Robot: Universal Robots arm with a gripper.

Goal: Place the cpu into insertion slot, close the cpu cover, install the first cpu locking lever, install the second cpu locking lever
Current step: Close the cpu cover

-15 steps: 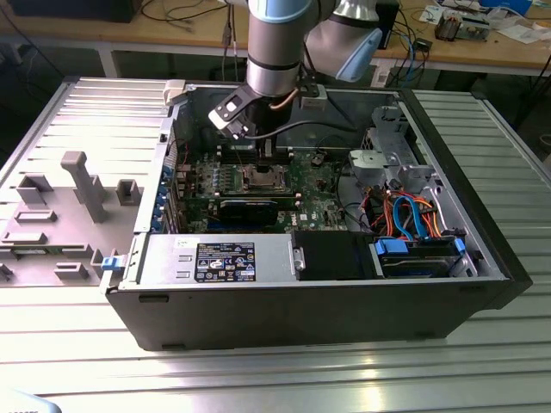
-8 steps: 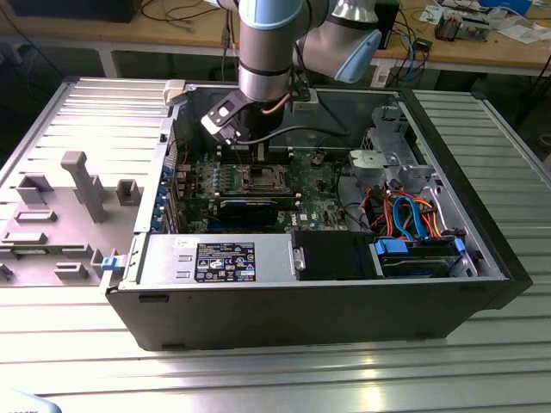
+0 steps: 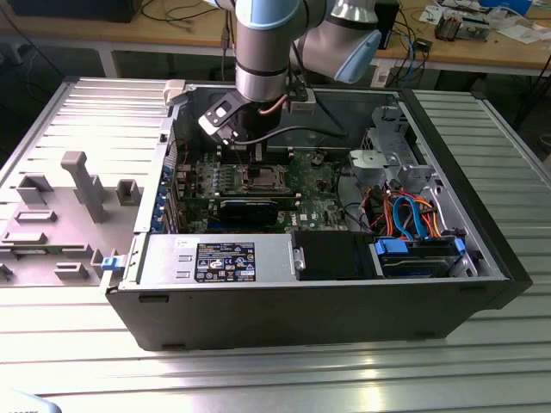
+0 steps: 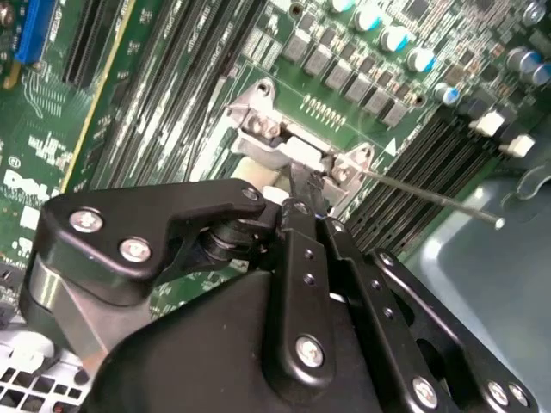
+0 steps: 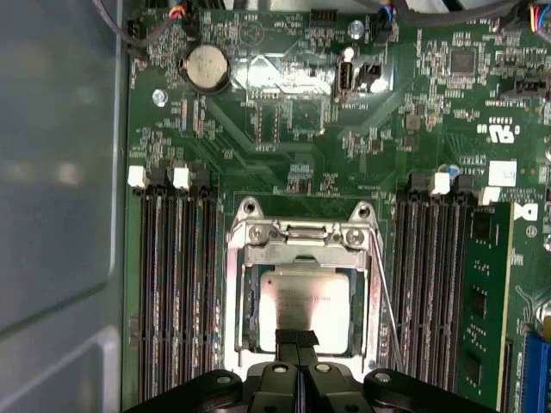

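Black tips pressed together, my gripper (image 5: 297,337) hangs over the insertion slot's (image 5: 232,297) edge opposite the hinge (image 5: 303,231). The cpu (image 5: 306,297) sits inside that slot, with the cpu cover (image 5: 303,252) apparently down. A wire lever (image 4: 430,196) stands free beside the slot.

The cpu (image 5: 306,297) sits in the insertion slot (image 5: 231,327) (memory slots (image 5: 176,292) flanking).

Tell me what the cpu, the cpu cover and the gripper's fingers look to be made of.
The cpu: a metal top, it seems, matte silver-grey with a soft sheen. The cpu cover: likely stamped sheet steel, bright and thin-edged, with a cut window. The gripper, its fingers: black and matte; plastic or coated metal, I cannot tell which.
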